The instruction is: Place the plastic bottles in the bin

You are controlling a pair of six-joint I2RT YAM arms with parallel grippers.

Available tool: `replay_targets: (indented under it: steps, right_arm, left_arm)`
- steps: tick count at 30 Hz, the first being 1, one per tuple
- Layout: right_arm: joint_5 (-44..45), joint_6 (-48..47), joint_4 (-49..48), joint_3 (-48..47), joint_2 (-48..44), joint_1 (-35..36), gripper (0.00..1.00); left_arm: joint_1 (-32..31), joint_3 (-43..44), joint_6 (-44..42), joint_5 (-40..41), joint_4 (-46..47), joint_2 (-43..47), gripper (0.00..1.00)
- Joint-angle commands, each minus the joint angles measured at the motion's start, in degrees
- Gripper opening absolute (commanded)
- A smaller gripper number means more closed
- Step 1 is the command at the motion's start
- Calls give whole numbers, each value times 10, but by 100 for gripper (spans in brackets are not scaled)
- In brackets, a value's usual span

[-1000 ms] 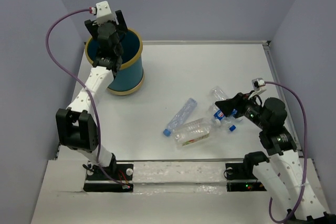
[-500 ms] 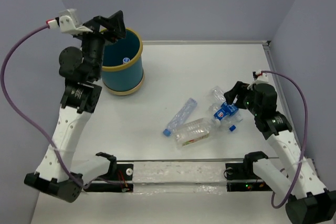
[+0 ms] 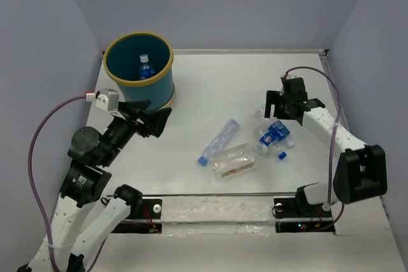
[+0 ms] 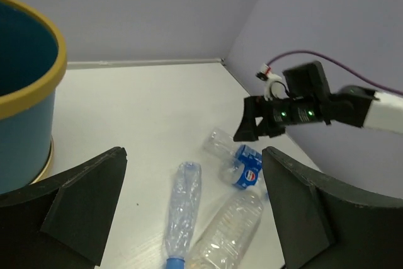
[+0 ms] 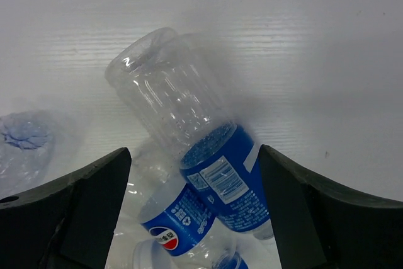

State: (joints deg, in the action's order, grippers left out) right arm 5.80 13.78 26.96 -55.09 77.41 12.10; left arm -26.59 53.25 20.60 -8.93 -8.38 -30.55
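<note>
Right wrist: right claw [image 5: 193, 150] released, poised over blue-labelled bottle [image 5: 182, 105].
Handling: likely light, thin-walled, slippery; grip mid-body.
Left claw [image 4: 193, 152]: released, empty.

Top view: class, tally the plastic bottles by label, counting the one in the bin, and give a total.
Blue-label bottles: 3, one inside the bin
Red-green-label bottle: 1
Unlabelled clear bottle: 1
Total: 5

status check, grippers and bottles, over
Left gripper open, empty, near the bin. Right gripper open above blue-label bottle, not gripping. One bottle in bin; others lie on table. Nothing blocking.
</note>
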Motion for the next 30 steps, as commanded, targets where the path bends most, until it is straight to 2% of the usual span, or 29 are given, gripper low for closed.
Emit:
replay_targets:
  steps: [1, 5, 8, 12, 15, 20, 23, 24, 25, 26, 30]
  right_arm:
    - [28, -67, 39, -76, 67, 13, 88]
    - [38, -118, 110, -165, 168, 24, 89]
    - [19, -147, 143, -207, 207, 24, 90]
    - [-11, -171, 167, -242, 261, 29, 90]
    - [3, -181, 184, -257, 306, 35, 89]
    - [100, -183, 166, -275, 362, 35, 79]
    - [159, -182, 161, -290, 374, 40, 69]
    - [173, -182, 154, -293, 373, 40, 65]
    - [197, -183, 151, -299, 371, 40, 55]
    - [208, -183, 148, -303, 363, 40, 52]
    - [260, -178, 140, -344, 321, 40, 47]
  left_arm:
    - [-2, -27, -6, -73, -22, 66, 99]
    - [-2, -42, -23, -56, -40, 101, 99]
    - [-2, -54, -34, -69, -44, 116, 99]
    - [-2, -68, -44, -76, -33, 127, 99]
    - [-2, -90, -43, -80, -16, 137, 99]
    - [-2, -112, -43, -83, 5, 153, 99]
    - [-2, -125, -44, -93, 15, 157, 99]
    - [-2, -127, -45, -93, 16, 160, 99]
    - [-2, -133, -50, -93, 17, 160, 99]
    - [-2, -137, -49, -88, 18, 160, 99]
    - [-7, -144, -53, -80, 24, 162, 99]
